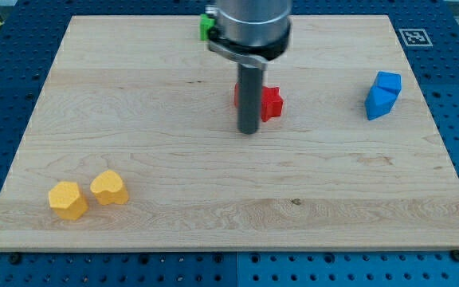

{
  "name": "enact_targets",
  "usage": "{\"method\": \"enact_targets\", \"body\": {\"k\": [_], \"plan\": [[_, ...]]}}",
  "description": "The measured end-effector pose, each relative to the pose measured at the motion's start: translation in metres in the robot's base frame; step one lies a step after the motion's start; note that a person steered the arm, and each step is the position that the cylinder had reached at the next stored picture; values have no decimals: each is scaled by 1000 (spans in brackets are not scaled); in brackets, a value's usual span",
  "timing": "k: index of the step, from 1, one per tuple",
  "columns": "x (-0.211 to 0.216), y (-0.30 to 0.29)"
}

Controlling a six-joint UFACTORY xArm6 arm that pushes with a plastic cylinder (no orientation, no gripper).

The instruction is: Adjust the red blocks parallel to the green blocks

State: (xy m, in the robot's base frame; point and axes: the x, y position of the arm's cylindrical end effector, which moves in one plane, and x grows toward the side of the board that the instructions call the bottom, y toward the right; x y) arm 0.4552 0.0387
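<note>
Two red blocks [268, 102] sit just behind my tip [249, 131], toward view's top-right, apparently touching rod. Green blocks [205, 25] farther up, mostly hidden. No jaws on rod.

Two blue blocks [383, 94] sit touching at the right of the frame, one above the other; two yellow blocks [88, 194] lie side by side at lower left; the wooden counter [174, 207] has a square marker [411, 37] just outside its upper right corner.
</note>
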Motion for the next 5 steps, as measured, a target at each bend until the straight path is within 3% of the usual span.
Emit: {"method": "enact_targets", "body": {"k": [3,5], "plan": [[-4,67],[-9,53]]}}
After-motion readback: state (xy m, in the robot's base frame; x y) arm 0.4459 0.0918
